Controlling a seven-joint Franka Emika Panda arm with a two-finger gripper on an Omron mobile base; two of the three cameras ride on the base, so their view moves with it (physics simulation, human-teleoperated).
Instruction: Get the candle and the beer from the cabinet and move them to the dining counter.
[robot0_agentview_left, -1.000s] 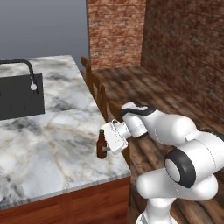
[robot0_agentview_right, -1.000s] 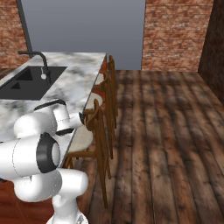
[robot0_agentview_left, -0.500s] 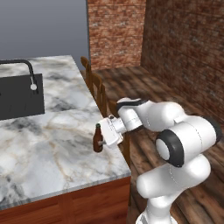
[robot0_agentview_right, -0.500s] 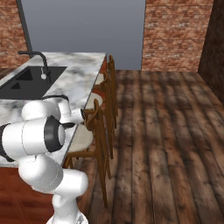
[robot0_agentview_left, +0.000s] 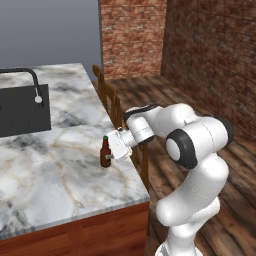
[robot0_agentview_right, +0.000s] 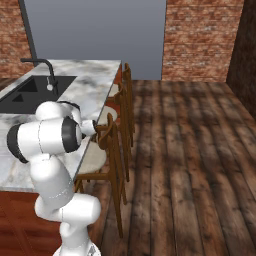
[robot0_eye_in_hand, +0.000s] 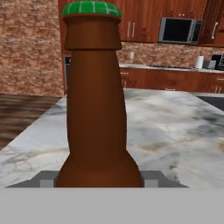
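The beer (robot0_agentview_left: 105, 154), a small brown bottle with a green cap, stands upright just above or on the marble dining counter (robot0_agentview_left: 55, 150), close to its right edge. My gripper (robot0_agentview_left: 108, 155) reaches in from the right and is shut on the bottle's body. In the hand view the beer (robot0_eye_in_hand: 96, 105) rises very close between the finger tips, with my gripper (robot0_eye_in_hand: 98, 180) at its base and the dining counter (robot0_eye_in_hand: 175, 131) stretching behind. The candle is out of view.
A black sink (robot0_agentview_left: 22, 110) with a faucet (robot0_agentview_left: 31, 82) lies in the counter's far left part. Wooden stools (robot0_agentview_right: 112, 145) line the counter's right side below my arm. Far off, reddish-brown wall cabinets (robot0_eye_in_hand: 135, 22) and a microwave (robot0_eye_in_hand: 180, 30) show.
My gripper has carried the beer leftward, from the counter's right edge further in over the marble top. The arm has stretched out after it.
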